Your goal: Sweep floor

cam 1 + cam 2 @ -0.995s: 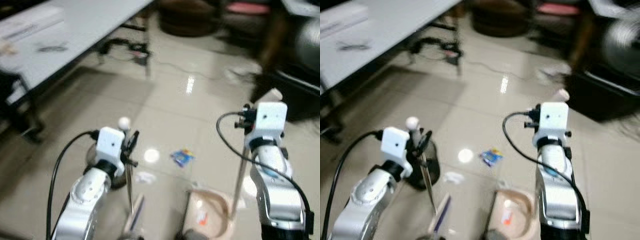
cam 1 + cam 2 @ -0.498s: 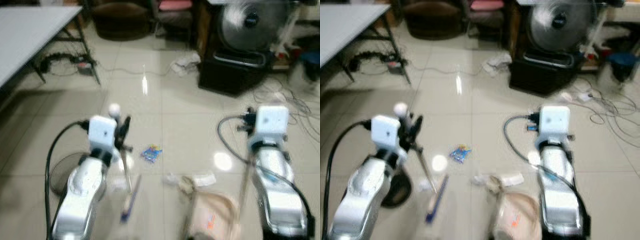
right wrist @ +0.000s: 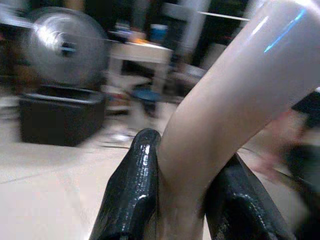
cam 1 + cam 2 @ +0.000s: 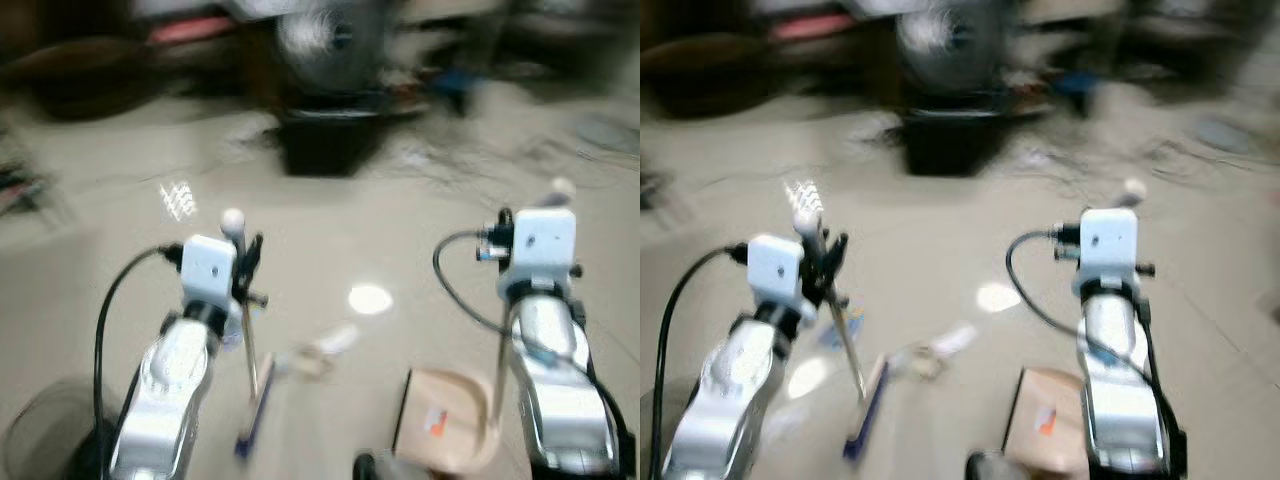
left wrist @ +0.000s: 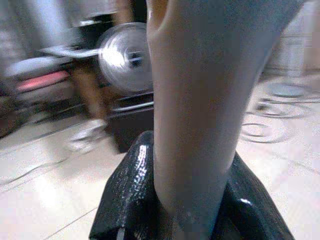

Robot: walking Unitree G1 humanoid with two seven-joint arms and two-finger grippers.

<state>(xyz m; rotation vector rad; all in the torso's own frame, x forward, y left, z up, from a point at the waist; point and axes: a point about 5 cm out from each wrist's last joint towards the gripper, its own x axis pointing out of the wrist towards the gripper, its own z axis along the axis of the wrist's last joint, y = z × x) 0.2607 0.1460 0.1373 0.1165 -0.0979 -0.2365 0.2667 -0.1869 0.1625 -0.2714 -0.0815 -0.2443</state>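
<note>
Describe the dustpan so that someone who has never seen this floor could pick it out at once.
Start from the black box under the round fan at the far side of the tiled floor and come toward the robot's right arm. The dustpan lies flat by that arm, its pale handle held in the right tool. It is the tan scoop holding an orange scrap.

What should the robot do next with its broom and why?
Probably push the broom in the left gripper a little toward the dustpan held by the right gripper. The white scrap of litter lies on the floor between the broom head and the dustpan, so a short sweep that way should nudge it in. The picture is blurry, so go slowly.
</note>
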